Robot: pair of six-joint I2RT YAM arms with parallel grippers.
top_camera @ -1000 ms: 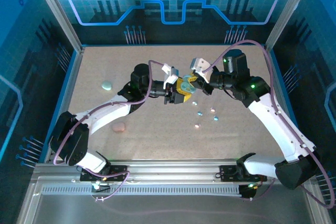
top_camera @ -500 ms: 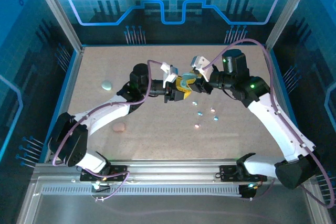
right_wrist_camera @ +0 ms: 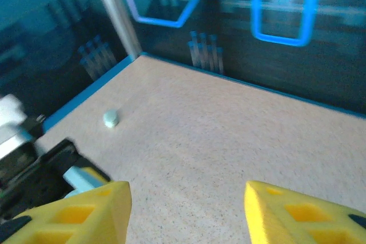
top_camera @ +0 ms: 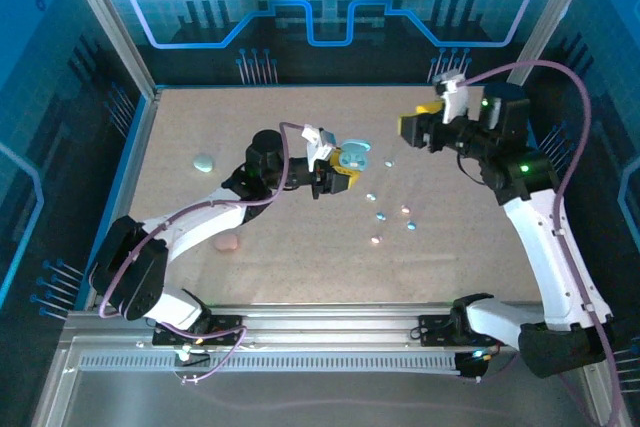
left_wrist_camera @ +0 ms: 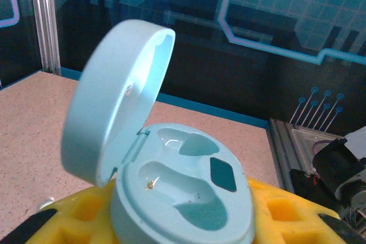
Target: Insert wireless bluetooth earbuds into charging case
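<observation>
The left gripper [top_camera: 343,167], just right of the middle of the overhead view, is clamped on a pale blue charging case [top_camera: 353,156]. Its yellow fingers [left_wrist_camera: 284,215] press against the base on both sides. The case's lid [left_wrist_camera: 111,98] stands hinged open, tilted toward the upper left of the wrist view, with the two moulded wells showing. That arm stretches low from the lower left corner, elbow bent, forearm held above the table.

The right gripper [top_camera: 411,127] hangs in the upper right, its yellow fingers [right_wrist_camera: 86,212] well apart with nothing between them. Its arm rises tall from the lower right base and bends back toward the centre.

Six tiny earbuds [top_camera: 380,216] lie scattered on the speckled table [top_camera: 300,277], below and between the two grippers. A greenish case [top_camera: 204,162] sits at the left, and a pink case [top_camera: 228,241] lies nearer the bases.
</observation>
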